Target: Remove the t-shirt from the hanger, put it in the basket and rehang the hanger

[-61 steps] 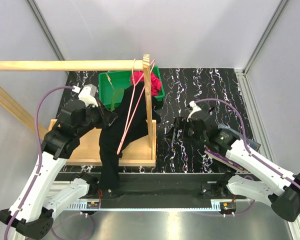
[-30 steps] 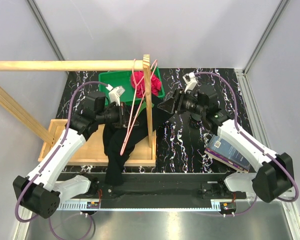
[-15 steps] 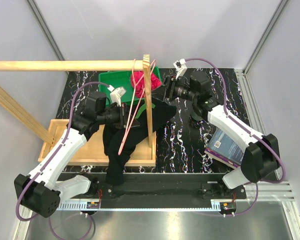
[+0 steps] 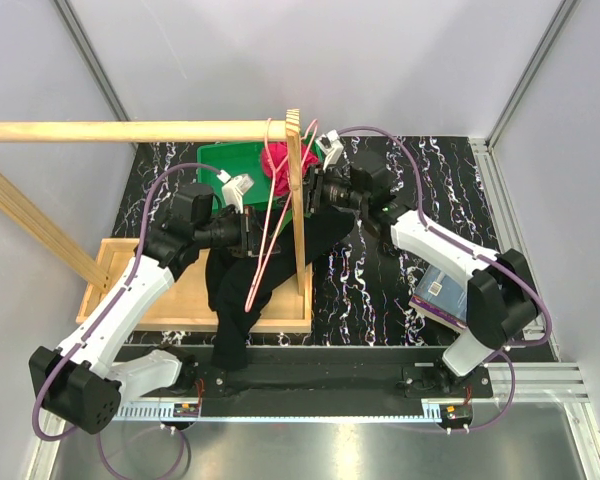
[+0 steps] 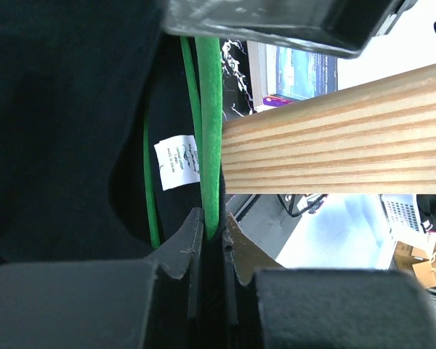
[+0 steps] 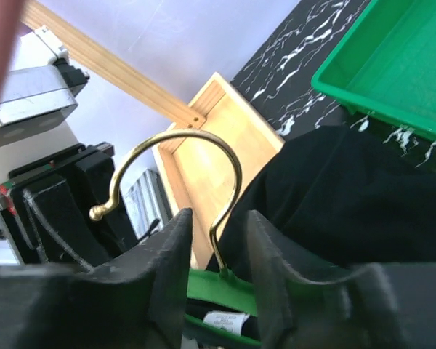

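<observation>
From above, found the black t-shirt (image 4: 235, 290) draped beside the wooden post (image 4: 298, 215), over the wooden tray (image 4: 150, 300) near the surface's (image 4: 380, 280) left edge; noted open surface between post and book (image 4: 450, 295). Through the left wrist, saw the left tool (image 5: 212, 218) pinched shut on the t-shirt by the green hanger (image 5: 209, 109), just beside the post. Through the right wrist, saw the right tool (image 6: 218, 216) parted around the gold hook (image 6: 176, 156), touching neither side.
</observation>
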`<act>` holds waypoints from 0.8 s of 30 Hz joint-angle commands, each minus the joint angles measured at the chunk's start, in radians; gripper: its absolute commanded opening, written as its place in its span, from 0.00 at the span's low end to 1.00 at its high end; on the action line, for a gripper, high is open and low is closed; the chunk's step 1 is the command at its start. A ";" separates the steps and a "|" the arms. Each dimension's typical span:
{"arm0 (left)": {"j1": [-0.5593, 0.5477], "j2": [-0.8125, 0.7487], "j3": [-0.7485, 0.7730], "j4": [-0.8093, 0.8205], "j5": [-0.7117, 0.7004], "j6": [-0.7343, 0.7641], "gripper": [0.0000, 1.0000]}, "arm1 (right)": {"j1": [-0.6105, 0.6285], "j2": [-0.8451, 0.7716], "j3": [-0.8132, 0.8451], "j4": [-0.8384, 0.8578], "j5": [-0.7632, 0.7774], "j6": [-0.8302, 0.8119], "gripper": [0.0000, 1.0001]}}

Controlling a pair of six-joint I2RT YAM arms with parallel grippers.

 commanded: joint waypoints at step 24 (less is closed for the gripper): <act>-0.030 -0.408 0.012 -0.203 -0.284 0.017 0.80 | 0.024 -0.233 -0.030 -0.166 0.587 -0.060 0.00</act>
